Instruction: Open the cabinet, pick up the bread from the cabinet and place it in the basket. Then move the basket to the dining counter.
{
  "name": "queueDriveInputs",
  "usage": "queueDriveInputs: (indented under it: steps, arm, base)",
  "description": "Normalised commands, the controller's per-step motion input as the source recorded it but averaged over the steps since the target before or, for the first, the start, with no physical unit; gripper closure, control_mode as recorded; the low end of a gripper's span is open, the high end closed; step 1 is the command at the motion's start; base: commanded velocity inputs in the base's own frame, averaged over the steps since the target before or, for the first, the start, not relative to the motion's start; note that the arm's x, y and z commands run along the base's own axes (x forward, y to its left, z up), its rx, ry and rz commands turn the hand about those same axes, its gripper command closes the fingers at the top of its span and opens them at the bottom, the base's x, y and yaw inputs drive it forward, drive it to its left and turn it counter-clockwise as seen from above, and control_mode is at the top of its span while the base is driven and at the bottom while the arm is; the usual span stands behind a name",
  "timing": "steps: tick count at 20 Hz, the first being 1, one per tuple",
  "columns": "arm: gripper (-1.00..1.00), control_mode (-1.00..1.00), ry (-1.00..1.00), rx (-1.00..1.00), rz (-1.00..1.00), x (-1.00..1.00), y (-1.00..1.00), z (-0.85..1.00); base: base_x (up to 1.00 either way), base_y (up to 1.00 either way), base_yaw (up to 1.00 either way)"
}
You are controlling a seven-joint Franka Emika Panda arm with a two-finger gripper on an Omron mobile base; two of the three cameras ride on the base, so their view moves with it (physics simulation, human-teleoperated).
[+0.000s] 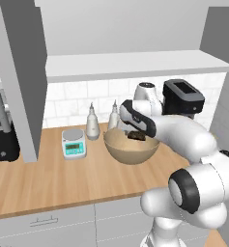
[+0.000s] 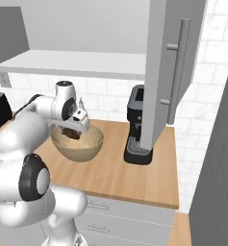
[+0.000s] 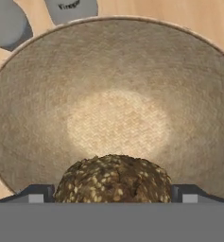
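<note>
Gripper [image 2: 73, 129] hanging right over the basket [image 1: 130, 153], and the bread [image 3: 113, 179] sits between the jaws, seeded top filling the gap in the hand view. Jaws are spread as wide as they go, tips flanking the loaf on either side, but whether the pads actually touch the crust I can't tell; it looks like bread that is either barely let go or held at full stretch

Below the jaws the basket's woven floor lies bare, pale centre straight ahead of the loaf. Basket rests on the wooden counter, a scale [image 1: 74, 143] and a bottle [image 1: 92, 123] off to one side of the jaws, a coffee machine [image 2: 137, 126] off to the other. The cabinet [image 2: 171, 67] door hangs open beyond that machine

Risks from here, as I judge them: if the loaf is clinging to a pad, lifting away could drag it up and over the rim. If it drops off-centre, it may roll against the wall and sit tilted. And coming back for the rim, a careless approach could nudge the basket toward the scale or bottle
</note>
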Motion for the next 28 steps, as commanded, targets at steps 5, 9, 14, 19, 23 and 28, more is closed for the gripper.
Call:
queueDriveInputs:
  steps: [5, 9, 14, 19, 23, 28]
  arm:
    - [1.00, -1.00, 0.08, -0.02, 0.00, 0.11, 0.00, -0.57]
    - [1.00, -1.00, 0.00, 0.00, 0.00, 0.01, -0.03, -0.59]
    - [1.00, -1.00, -0.04, 0.00, 0.00, 0.00, -0.03, -0.29]
    - [-1.00, -1.00, 0.00, 0.00, 0.00, 0.00, -0.01, -0.04]
    - [-1.00, -1.00, 0.00, 0.00, 0.00, 0.00, 0.00, 0.00]
    - [-1.00, -1.00, 0.00, 0.00, 0.00, 0.00, 0.00, 0.00]
  base:
    - [0.00, 0.00, 0.00]
    - [0.00, 0.00, 0.00]
    - [0.00, 0.00, 0.00]
    - [0.00, 0.00, 0.00]
    - [0.00, 0.00, 0.00]
    - [0.00, 0.00, 0.00]
